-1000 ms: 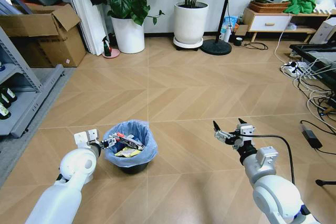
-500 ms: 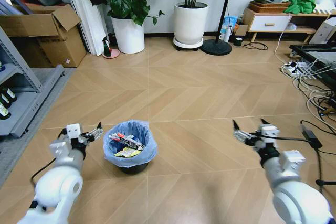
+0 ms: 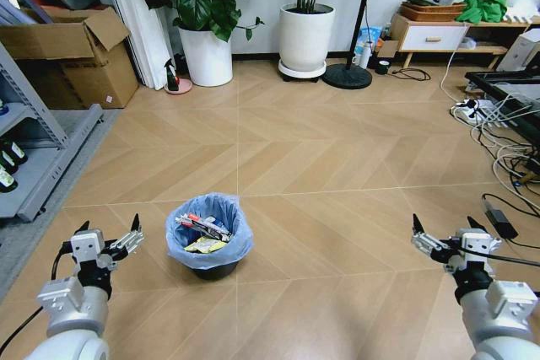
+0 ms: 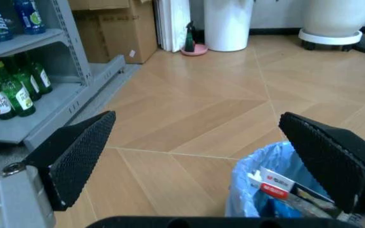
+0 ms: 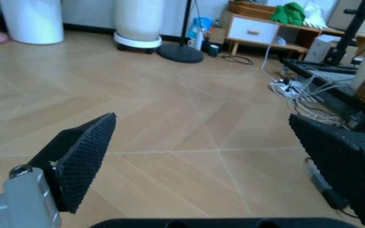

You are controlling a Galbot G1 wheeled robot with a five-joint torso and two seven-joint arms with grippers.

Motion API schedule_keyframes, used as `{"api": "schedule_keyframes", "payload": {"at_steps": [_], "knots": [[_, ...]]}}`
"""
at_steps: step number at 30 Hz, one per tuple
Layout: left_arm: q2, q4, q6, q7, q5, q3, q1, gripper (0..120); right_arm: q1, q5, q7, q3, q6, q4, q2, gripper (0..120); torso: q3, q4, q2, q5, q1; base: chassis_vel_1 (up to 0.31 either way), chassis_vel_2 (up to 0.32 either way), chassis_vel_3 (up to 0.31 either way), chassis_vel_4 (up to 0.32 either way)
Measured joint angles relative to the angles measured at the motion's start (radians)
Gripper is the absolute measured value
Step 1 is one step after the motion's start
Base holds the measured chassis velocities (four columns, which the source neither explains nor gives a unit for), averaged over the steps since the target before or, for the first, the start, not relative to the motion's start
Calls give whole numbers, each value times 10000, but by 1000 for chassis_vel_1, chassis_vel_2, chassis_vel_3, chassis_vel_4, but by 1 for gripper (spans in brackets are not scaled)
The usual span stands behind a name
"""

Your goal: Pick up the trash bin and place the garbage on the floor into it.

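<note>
The trash bin (image 3: 209, 237) stands on the wooden floor (image 3: 321, 149), its blue bag holding the garbage (image 3: 203, 232): red, yellow and white wrappers. Left gripper (image 3: 107, 238) beside it, right gripper (image 3: 447, 234) well apart, both spread wide, empty.

- Your left wrist view cuts the trash bin (image 4: 277, 190) at the lower edge — you see just part of its blue liner
- Labels on the garbage (image 3: 202, 232) inside stay too small for you to read
</note>
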Motion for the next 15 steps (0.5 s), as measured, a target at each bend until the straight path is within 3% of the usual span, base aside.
{"api": "schedule_keyframes", "payload": {"at_steps": [8, 15], "knots": [[11, -536, 511, -572, 335, 620, 327, 100, 20, -646, 36, -939, -1, 436, 432, 100, 1, -1, 0, 0, 1, 0, 0, 0, 0], [53, -535, 367, -861, 1019, 842, 772, 100, 123, -513, 31, -931, -15, 733, 155, 100, 1, 1, 0, 1, 1, 0, 0, 0, 0]]}}
